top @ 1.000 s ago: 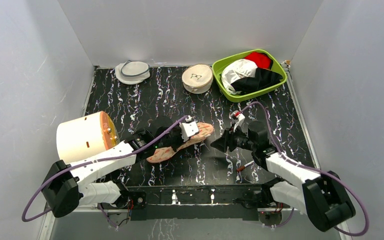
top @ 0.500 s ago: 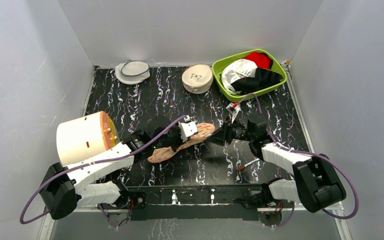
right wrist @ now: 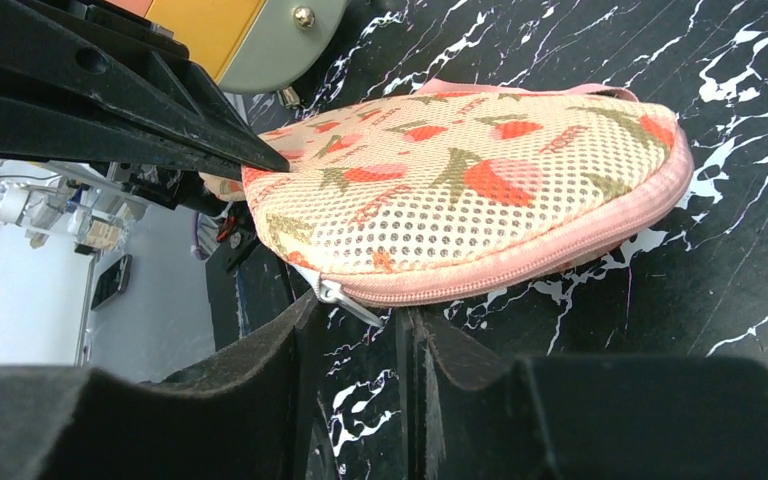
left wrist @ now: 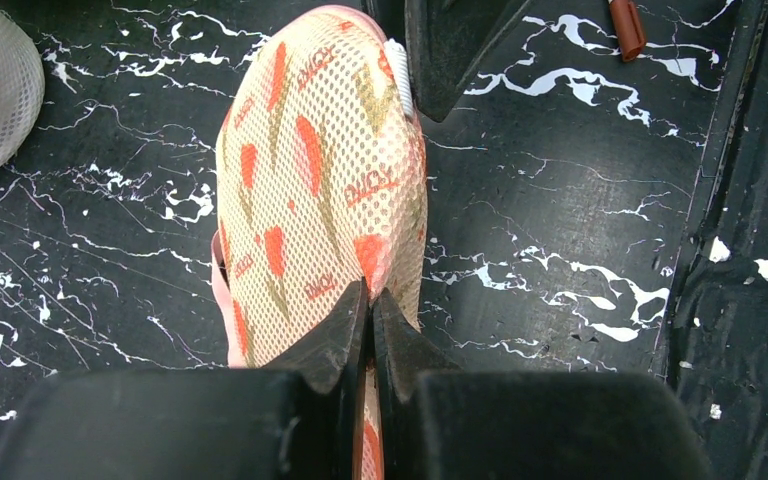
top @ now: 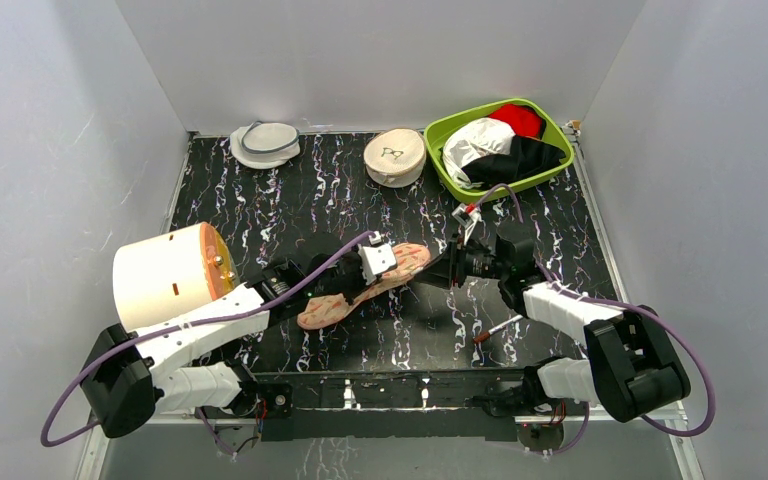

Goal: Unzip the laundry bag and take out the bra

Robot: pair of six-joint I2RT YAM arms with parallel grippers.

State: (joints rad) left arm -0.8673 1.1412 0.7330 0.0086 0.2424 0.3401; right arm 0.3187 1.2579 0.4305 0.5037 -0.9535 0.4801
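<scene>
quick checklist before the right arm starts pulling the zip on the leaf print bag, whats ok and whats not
1. The left gripper pinches the laundry bag: ok, shut on its fabric.
2. The zip pull sits between the right gripper jaws: ok.
3. The right gripper is clamped on the zip pull: not ok, its jaws stand apart.
4. The zip is open: not ok, closed along the visible edge.
5. The bra is inside: cannot tell, the bag is closed and nothing shows.

Lab: grey-walled robot test cell (top: 380,60)
</scene>
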